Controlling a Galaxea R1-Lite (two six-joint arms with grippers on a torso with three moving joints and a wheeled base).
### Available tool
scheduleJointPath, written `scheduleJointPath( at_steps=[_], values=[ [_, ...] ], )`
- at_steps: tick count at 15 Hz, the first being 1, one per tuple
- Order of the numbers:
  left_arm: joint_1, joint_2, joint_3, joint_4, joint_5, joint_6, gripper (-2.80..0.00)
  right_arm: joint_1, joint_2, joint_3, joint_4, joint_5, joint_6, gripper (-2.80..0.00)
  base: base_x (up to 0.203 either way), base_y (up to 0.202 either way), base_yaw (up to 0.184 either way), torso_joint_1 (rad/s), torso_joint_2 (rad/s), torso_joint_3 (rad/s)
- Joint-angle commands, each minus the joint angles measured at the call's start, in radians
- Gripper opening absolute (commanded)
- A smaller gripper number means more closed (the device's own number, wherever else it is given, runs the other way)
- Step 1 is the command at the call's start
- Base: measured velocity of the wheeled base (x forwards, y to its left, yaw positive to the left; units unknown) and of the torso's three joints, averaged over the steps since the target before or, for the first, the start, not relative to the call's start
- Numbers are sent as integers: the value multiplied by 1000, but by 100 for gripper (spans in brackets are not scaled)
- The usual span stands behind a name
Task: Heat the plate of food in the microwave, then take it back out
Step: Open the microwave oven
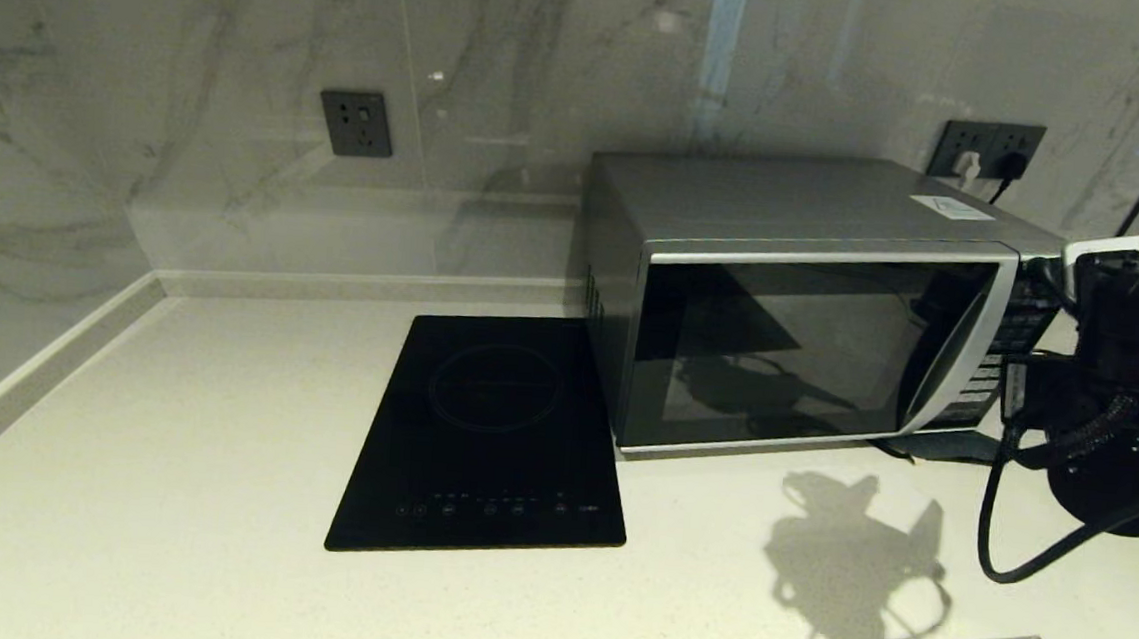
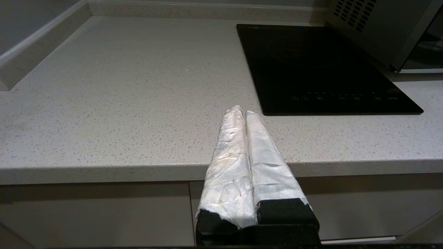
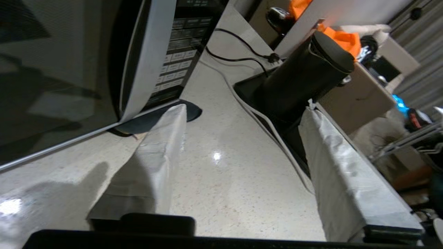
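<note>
The pale speckled worktop (image 1: pixel 169 452) carried, from largest to smallest, the microwave (image 1: pixel 791 305) against the marble wall, its dark glass door closed, and the flat black induction cooktop (image 1: pixel 486 434) just beside it on the robot's left. We saw no plate of food in any view; whether it sat behind the closed door we could not tell, as the glass gave back only reflections. We judged the step in hand to be the opening of the door, either to load the plate or to fetch it out. The right gripper (image 3: pixel 242 145) hovered low over the worktop in front of the microwave's right end, its padded fingers (image 3: pixel 155 155) spread wide and holding nothing, near the curved silver handle (image 3: pixel 145 58) and the button panel (image 3: pixel 176 52). The next move would call for closing those fingers around the handle and pulling outward. The left gripper (image 2: pixel 242 114) was parked at the front edge of the worktop, fingers pressed together and empty, well apart from the cooktop's near corner. Room on the right looked tight: a dark cylindrical vessel (image 3: pixel 304 76) on its base and a trailing black cable (image 3: pixel 238 52) stood near the right gripper, whereas the worktop before the door lay open for the door's swing.
</note>
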Motion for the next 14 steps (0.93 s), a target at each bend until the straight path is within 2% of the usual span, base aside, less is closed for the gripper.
scheduleJointPath(
  at_steps=[1,4,6,8,14],
  values=[
    [0,2,0,0,0,-1,-280,-22,71,-16,-6,-7,-8,0,0,0,0,0,0,0],
    [0,2,0,0,0,-1,-280,-79,120,-63,27,1,-13,0,0,0,0,0,0,0],
    [0,2,0,0,0,-1,-280,-94,126,-125,97,30,-17,0,0,0,0,0,0,0],
    [0,2,0,0,0,-1,-280,-109,161,-175,110,41,-14,0,0,0,0,0,0,0],
    [0,2,0,0,0,-1,-280,-117,295,-250,108,38,138,0,0,0,0,0,0,0]
  ],
)
